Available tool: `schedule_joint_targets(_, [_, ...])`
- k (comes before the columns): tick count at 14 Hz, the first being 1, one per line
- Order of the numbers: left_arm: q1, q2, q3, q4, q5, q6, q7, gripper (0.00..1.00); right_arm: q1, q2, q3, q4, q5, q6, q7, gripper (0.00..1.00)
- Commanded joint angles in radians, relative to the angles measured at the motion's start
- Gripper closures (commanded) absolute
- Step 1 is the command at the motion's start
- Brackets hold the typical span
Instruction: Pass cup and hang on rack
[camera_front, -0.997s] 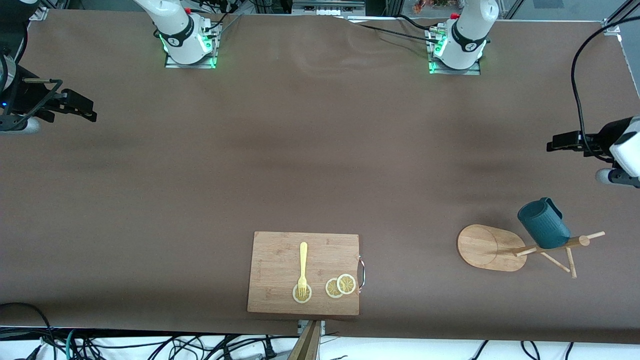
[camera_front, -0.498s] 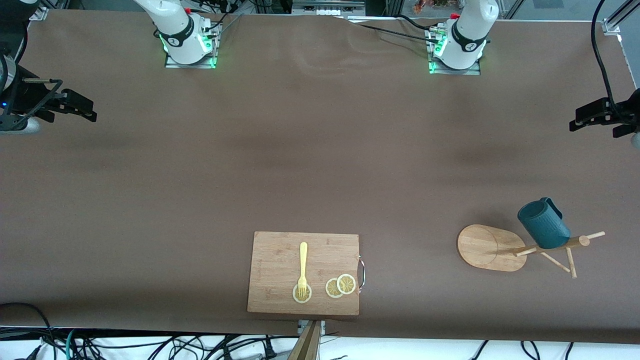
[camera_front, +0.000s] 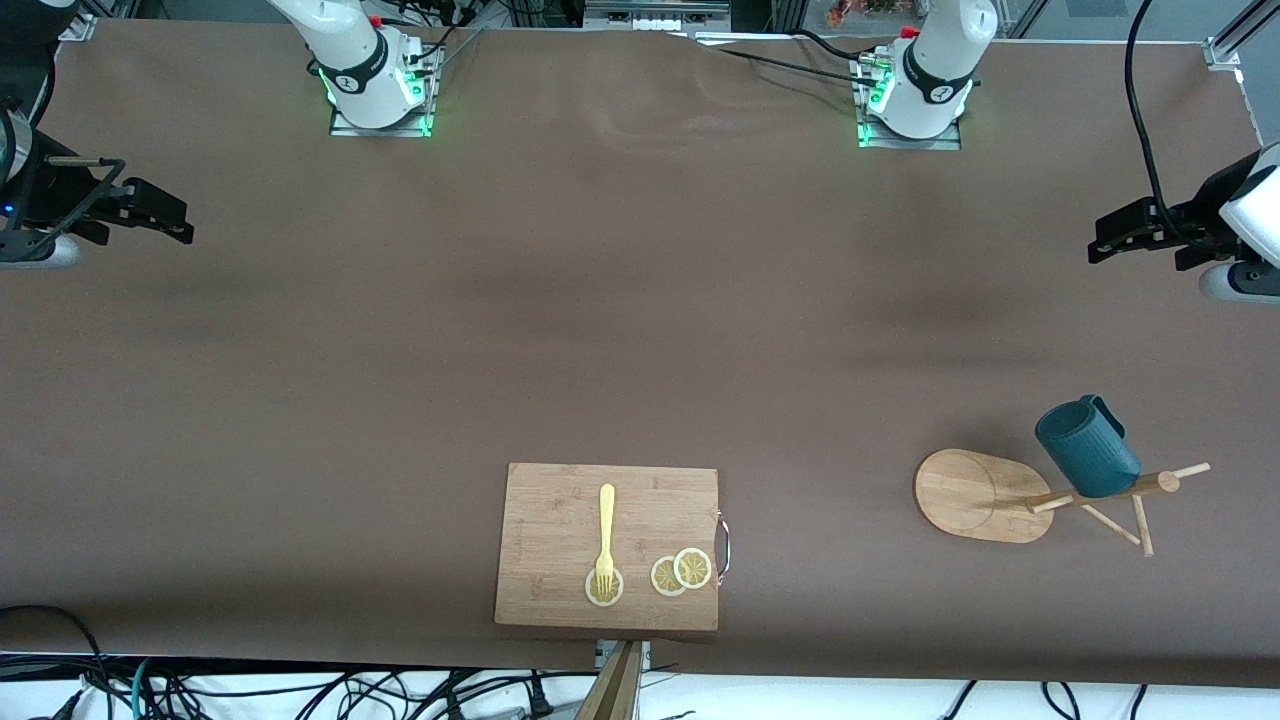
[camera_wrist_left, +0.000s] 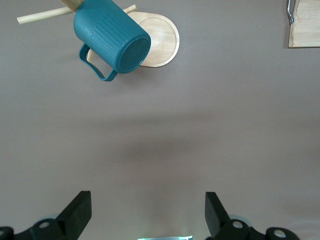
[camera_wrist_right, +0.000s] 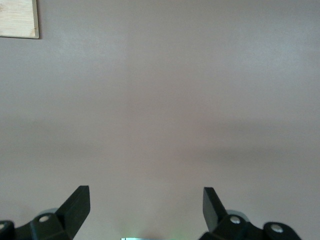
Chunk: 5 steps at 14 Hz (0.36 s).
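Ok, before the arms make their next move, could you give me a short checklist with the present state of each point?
1. Cup on the rack: ok, it sits up among the upper pegs and no gripper touches it.
2. How firmly the peg holds the cup: cannot tell.
3. Rack standing: ok, its oval base lies flat on the table.
4. Left gripper free: ok, jaws open and empty, over bare table toward the left arm's end, apart from the cup.
5. Right gripper free: ok, jaws open and empty; it waits over the right arm's end of the table.
6. Cutting board with fork: ok, apart from both grippers.
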<state>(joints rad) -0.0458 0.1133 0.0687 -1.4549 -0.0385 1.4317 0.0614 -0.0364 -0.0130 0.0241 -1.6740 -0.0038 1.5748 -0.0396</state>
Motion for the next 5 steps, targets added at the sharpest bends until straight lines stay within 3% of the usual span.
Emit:
schedule_joint_targets(1, [-0.005, -0.009, -0.015, -0.009, 0.032, -0.002, -0.012, 0.0, 0.003, -0.002, 0.0, 0.017, 0.008, -0.022, 0.013, 0.0])
schedule_joint_targets(5, [-0.005, 0.005, -0.017, -0.007, 0.034, -0.002, -0.012, 0.0, 0.003, -0.002, 0.0, 0.017, 0.008, -0.022, 0.013, 0.0])
